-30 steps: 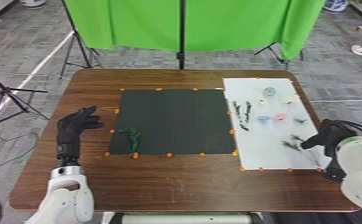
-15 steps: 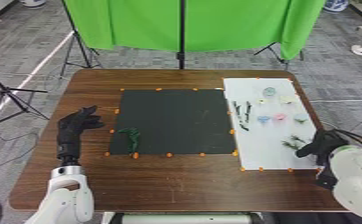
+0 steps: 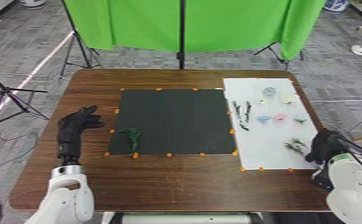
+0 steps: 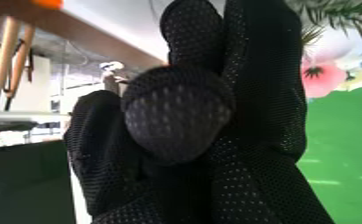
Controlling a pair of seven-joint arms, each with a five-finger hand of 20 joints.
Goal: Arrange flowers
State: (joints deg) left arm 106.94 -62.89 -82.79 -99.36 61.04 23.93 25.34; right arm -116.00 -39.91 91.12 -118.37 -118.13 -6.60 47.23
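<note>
In the head view, my right hand (image 3: 323, 146) is at the white sheet's right edge, just right of the green sprigs (image 3: 296, 145). My right hand (image 4: 182, 120) has its thumb in front of closed fingers in the right wrist view, near a pink flower (image 4: 321, 79) and a needle-leaved sprig (image 4: 342, 11). My left hand (image 3: 76, 127) is held above the table left of the black mat. On the sheet lie a pink flower (image 3: 280, 117), a blue flower (image 3: 264, 119), pale blossoms (image 3: 288, 99) and slim dark-green stems (image 3: 248, 111). A green bundle (image 3: 131, 139) lies on the mat's left part.
The black mat (image 3: 173, 117) is mid-table, with the white sheet (image 3: 259, 142) along its right side. Orange markers (image 3: 136, 156) edge both. Beyond the brown table (image 3: 151, 185) hangs a green backdrop (image 3: 142, 25) with stands beside it.
My right hand first moved left over the sprigs' stems, then back slightly to the right. The two sprigs have shifted a little and sit closer together. My left hand has stayed still.
</note>
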